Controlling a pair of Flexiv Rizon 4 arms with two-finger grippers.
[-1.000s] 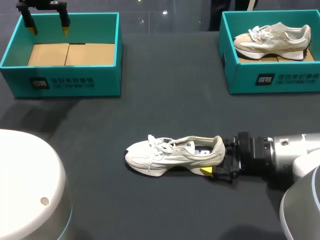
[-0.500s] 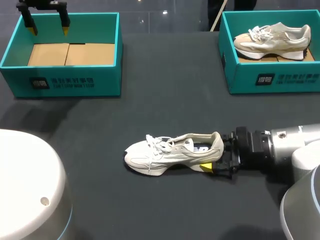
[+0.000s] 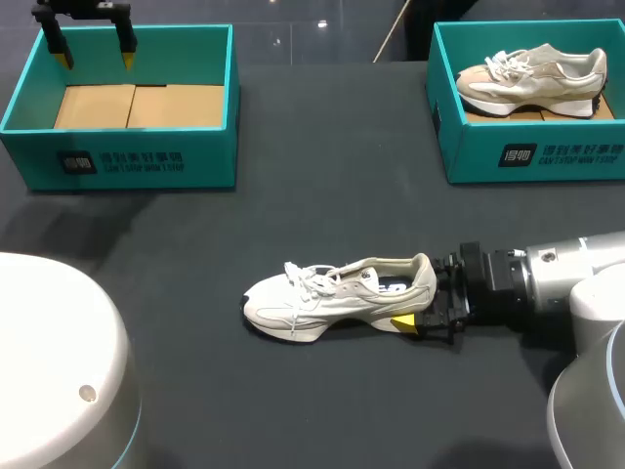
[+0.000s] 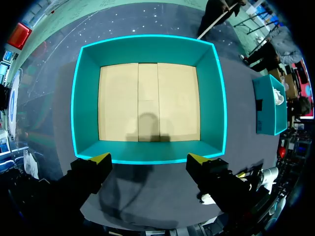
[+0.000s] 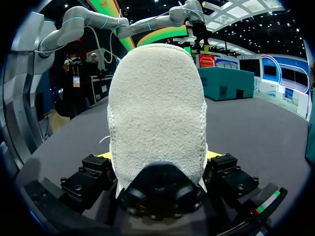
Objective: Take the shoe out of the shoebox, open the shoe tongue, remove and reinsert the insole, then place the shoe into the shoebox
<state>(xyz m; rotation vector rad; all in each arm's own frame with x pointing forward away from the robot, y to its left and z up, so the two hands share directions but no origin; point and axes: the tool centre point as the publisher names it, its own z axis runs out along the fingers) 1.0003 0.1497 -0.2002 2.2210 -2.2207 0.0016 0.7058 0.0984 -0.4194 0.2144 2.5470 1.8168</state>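
White shoe [image 3: 337, 298] out of its box, sole-down on the dark surface [image 3: 322, 195], near and around the middle, toe left, heel [image 5: 156, 113] right. Right jaws clamped on that heel from both sides, low by the sole. Left jaws apart, hanging over the empty shoebox [image 3: 127, 161] at far left. Second shoebox [image 3: 547, 156] far right, holding another shoe [image 3: 532, 80]. Probably time for the tongue [image 3: 344, 280]: hold the heel firm and the sole flat, bring the left jaws across, pinch the tongue alone, clear of the laces [image 3: 308, 281], and lift toward the toe.
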